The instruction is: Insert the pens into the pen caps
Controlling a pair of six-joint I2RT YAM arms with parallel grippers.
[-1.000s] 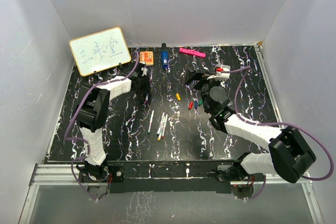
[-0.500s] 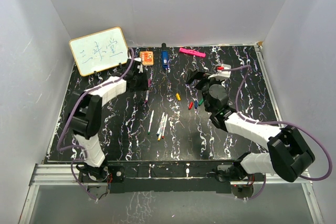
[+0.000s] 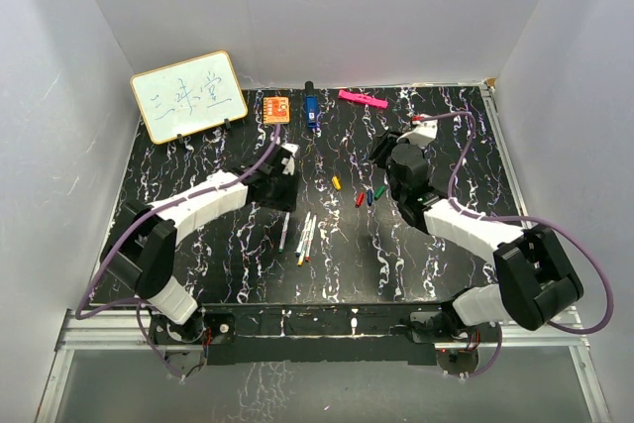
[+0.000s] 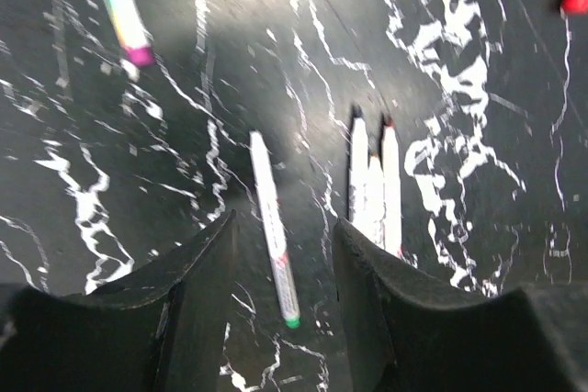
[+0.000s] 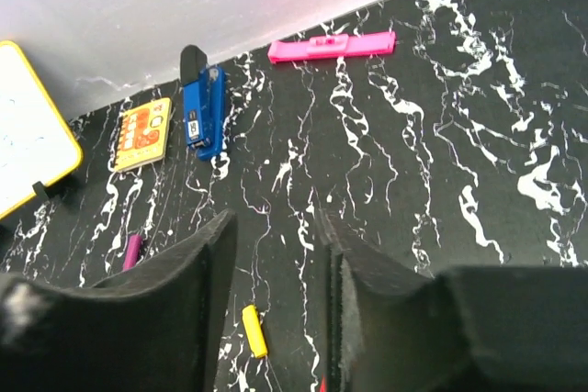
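In the left wrist view a white pen with a green end lies on the table between the fingers of my left gripper, which is open and above it. Two or three more pens lie close together just to its right, and another pen with a purple end is farther off. From above, the left gripper hangs over the pens. My right gripper is open and holds nothing, and sits behind the yellow cap. The yellow, red, blue and green caps lie mid-table.
A blue stapler, a pink bar and an orange square lie along the back wall. A small whiteboard stands at the back left. A purple piece lies left of the yellow cap.
My left arm has swung from the back near the orange square forward to over the pens. My right gripper has drawn its jaws much closer together and moved lower.
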